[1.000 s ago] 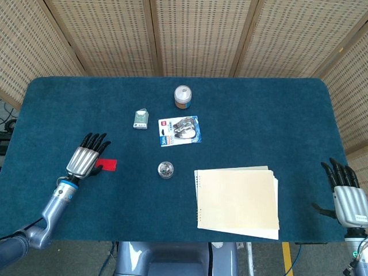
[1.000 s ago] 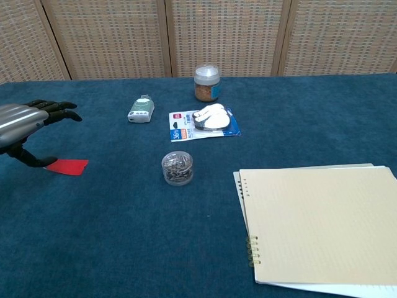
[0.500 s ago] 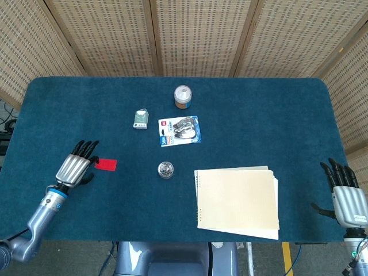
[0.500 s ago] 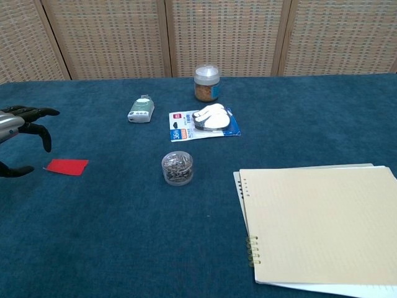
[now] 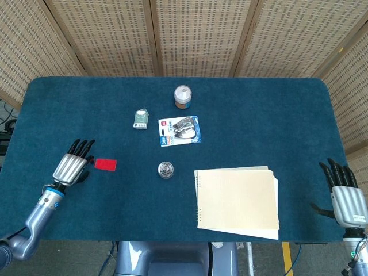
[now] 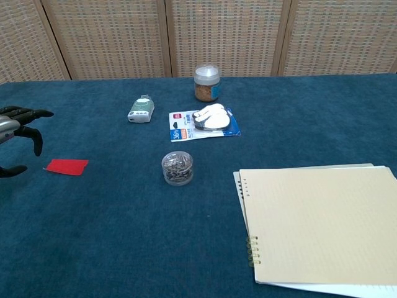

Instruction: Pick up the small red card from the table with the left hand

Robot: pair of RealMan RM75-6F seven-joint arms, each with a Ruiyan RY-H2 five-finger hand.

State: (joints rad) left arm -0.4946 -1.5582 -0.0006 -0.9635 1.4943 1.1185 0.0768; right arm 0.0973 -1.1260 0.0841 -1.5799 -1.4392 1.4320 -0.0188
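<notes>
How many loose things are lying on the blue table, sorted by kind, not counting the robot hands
Red card: 1
Spiral notebook: 1
Clear round tub of clips: 1
Jar with a pale lid: 1
Blue-backed blister pack: 1
Small green-and-white item: 1
Total: 6

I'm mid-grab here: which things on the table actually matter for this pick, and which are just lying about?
Matter for the job:
- red card, flat on the table, not held
- left hand, open just left of the card

Just lying about:
- jar
- small green packet
- blister pack
- clip tub
- notepad
- right hand, idle at the table's edge
</notes>
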